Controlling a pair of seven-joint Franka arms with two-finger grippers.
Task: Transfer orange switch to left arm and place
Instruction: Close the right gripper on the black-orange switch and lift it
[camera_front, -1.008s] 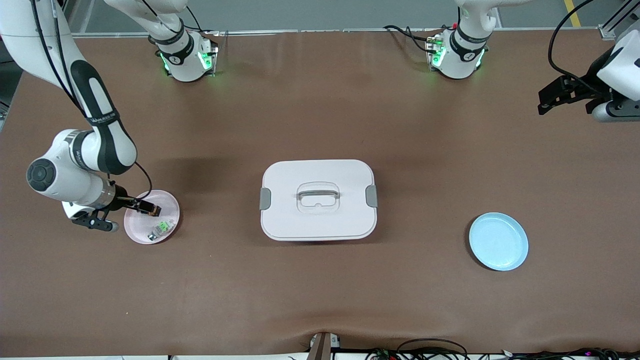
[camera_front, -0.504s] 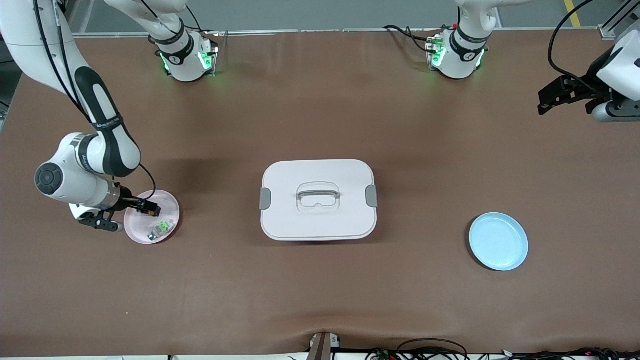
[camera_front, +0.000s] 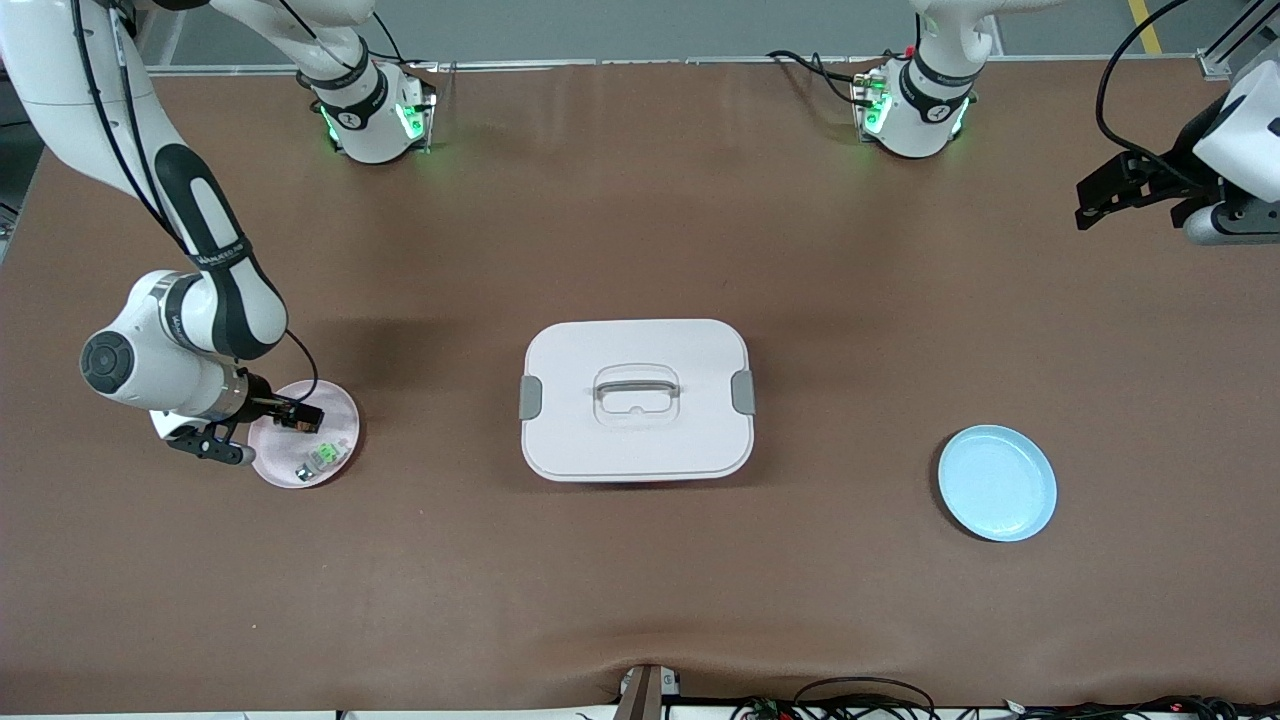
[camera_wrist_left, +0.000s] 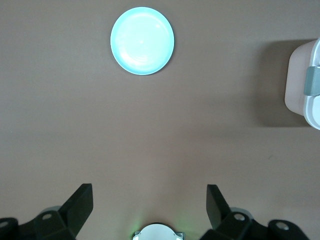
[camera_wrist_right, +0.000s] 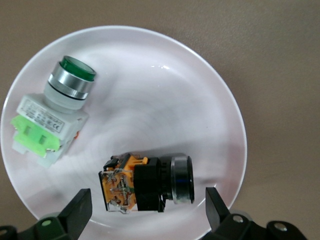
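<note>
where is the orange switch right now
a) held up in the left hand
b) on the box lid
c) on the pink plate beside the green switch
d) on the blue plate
c: the orange switch lies on the pink plate next to the green switch, with the open right hand over it.

A brown matte tabletop (camera_front: 640, 580) fills nearly the whole front view, evenly lit, with soft shadows and a slight ripple along its edge nearest the camera. Black cables (camera_front: 870, 695) trail along that edge. Above the tabletop's upper edge runs a strip of grey floor (camera_front: 640, 30).
</note>
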